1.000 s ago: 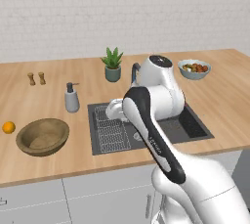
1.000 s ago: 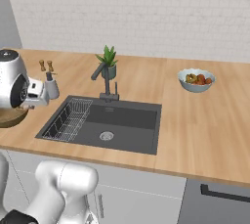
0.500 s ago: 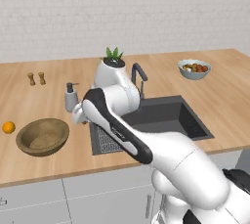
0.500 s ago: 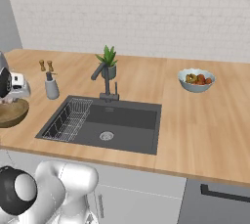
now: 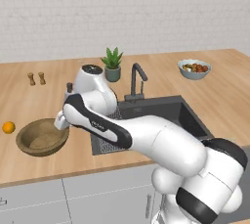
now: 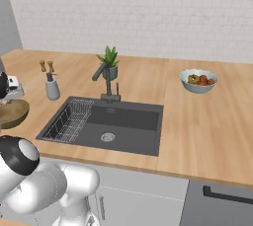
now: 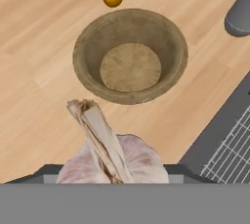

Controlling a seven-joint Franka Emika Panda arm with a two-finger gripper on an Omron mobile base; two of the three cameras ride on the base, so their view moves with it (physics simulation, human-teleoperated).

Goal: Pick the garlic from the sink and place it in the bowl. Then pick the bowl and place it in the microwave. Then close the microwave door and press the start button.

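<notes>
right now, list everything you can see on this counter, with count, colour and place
garlic: one, whitish-tan, held in the gripper, above the counter short of the wooden bowl
wooden bowl: one, brown, on the counter left of the sink, nothing in it
orange fruit: one, orange, left of the wooden bowl
sink: one, dark grey, set in the counter, wire rack in its left part
faucet: one, black, behind the sink
soap dispenser: one, grey, at the sink's back left corner
potted plant: one, green in a grey pot, behind the faucet
shakers: two, brown, back left
fruit bowl: one, pale blue-grey, right of the sink
gripper: one, white, closed on the garlic
</notes>
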